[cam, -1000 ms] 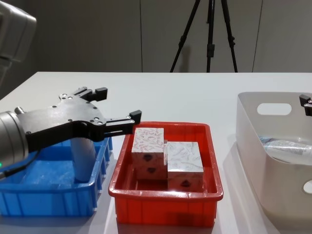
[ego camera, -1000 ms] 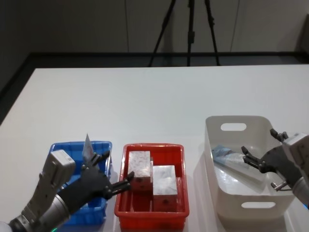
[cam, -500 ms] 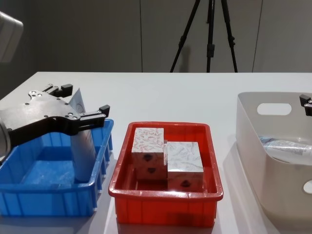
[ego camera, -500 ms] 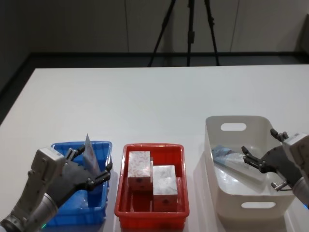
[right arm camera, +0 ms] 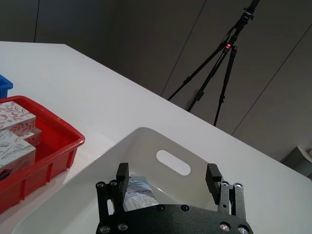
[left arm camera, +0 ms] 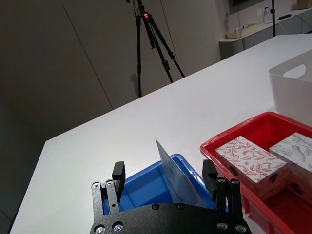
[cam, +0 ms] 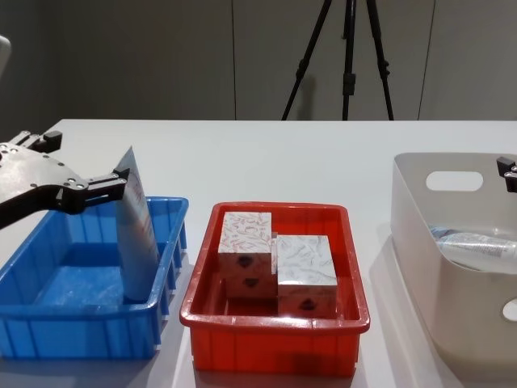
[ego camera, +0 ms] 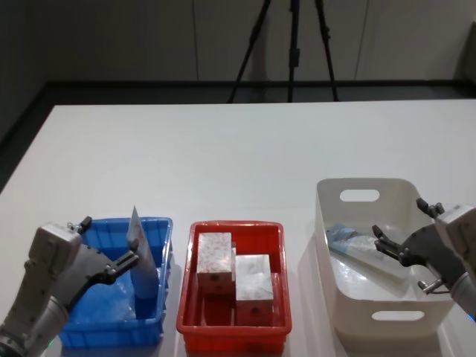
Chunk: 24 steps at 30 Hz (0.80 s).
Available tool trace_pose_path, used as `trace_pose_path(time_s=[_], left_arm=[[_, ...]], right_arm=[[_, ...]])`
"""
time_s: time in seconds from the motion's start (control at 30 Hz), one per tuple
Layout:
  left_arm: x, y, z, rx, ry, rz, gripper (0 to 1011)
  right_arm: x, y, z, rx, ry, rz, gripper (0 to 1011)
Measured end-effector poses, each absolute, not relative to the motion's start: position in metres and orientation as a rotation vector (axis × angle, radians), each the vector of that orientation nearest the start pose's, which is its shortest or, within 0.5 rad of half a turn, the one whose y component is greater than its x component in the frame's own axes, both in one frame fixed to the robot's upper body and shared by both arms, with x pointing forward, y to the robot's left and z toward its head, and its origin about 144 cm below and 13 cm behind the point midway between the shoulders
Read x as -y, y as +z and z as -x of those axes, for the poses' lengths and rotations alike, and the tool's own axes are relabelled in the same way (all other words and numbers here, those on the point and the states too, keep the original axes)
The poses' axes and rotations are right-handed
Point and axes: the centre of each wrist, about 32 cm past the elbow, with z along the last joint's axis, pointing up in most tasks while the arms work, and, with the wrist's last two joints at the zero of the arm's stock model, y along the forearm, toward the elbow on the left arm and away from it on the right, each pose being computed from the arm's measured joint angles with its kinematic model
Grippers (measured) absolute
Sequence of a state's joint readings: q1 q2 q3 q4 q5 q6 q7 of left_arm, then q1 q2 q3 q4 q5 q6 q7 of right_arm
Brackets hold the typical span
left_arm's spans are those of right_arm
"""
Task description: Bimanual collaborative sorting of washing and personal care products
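Left gripper point(ego camera: 108, 239): fingers spread wide and holding nothing, above the blue tray point(ego camera: 111, 335). One fingertip was just beside the standing tube point(ego camera: 141, 253); contact could not be told. That tube stood against the tray's right wall, with bare floor to its left; the chest view gave its slight lean.

Right gripper point(ego camera: 399, 218): spread wide above the tub point(ego camera: 364, 181), over the lying tube point(ego camera: 357, 245).

At least three boxes point(ego camera: 215, 260) sat in the red tray point(ego camera: 232, 224), apart from both grippers.
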<state>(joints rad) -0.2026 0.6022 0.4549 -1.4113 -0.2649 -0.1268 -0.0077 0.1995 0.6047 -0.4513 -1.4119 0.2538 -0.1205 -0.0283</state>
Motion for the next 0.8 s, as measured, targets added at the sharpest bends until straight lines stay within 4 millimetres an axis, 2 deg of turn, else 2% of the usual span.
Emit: trace_pose_path(time_s=[0.8], left_arm=[[-0.3097, 1.14, -0.4886, 0.285, 1.248, -0.305, 1001]], right_arm=[[0.3097, 1.1398, -0.4886, 0.285, -1.248, 0.305, 1001]])
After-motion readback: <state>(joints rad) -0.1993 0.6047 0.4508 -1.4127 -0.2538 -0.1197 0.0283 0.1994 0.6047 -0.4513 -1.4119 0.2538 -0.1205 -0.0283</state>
